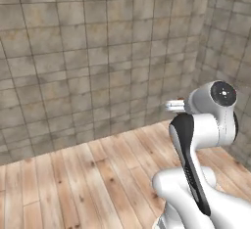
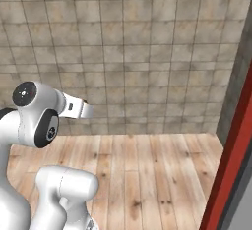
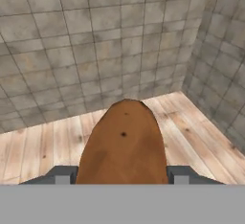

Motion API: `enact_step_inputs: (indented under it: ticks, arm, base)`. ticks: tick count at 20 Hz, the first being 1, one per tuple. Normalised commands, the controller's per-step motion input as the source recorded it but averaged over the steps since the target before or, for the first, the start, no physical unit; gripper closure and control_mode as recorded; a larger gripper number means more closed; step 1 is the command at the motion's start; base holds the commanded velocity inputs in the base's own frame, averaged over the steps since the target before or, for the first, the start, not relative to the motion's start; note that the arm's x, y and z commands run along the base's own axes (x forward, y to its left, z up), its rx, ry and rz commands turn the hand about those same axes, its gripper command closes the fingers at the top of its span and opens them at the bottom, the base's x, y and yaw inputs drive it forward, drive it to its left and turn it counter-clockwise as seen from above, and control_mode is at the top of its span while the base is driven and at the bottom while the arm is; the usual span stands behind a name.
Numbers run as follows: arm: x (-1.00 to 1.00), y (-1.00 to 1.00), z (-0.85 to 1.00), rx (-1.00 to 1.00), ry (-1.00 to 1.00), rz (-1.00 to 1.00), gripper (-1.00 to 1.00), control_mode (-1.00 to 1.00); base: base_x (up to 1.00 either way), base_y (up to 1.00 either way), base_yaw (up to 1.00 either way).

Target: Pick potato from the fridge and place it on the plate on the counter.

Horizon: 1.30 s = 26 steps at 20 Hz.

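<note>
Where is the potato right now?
The brown, roundish, dull-skinned potato sits low in the middle of the hand view, held between the jaws' two dark tips, above the wooden plank floor near the tiled wall corner.

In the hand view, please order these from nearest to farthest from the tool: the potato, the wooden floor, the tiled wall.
1. The potato: gripped between the fingers of the tool, at the bottom centre.
2. The wooden floor: below and beyond the potato, on both sides.
3. The tiled wall: farthest, rising behind the floor, with a corner at the right.
</note>
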Motion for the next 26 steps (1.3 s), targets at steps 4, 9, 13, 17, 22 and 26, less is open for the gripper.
enact_step_inputs:
  ticks: [4, 9, 13, 17, 22, 26]
  arm:
    - [0.0, 0.0, 0.0, 0.0, 0.0, 0.0, 1.0, 1.0]
    - [0.0, 0.0, 0.0, 0.0, 0.0, 0.0, 1.0, 1.0]
    - [0.0, 0.0, 0.0, 0.0, 0.0, 0.0, 1.0, 1.0]
    - [0.0, 0.0, 0.0, 0.0, 0.0, 0.0, 1.0, 1.0]
    - [0.0, 0.0, 0.0, 0.0, 0.0, 0.0, 1.0, 1.0]
    - [0.0, 0.0, 0.0, 0.0, 0.0, 0.0, 1.0, 1.0]
  base:
    - [0.27, 0.23, 0.44]
    - [0.32, 0.23, 0.45]
    - [0.42, 0.2, 0.44]
    - [0.48, 0.14, 0.43]
    - [0.49, 0.08, 0.41]
    - [0.52, 0.06, 0.4]
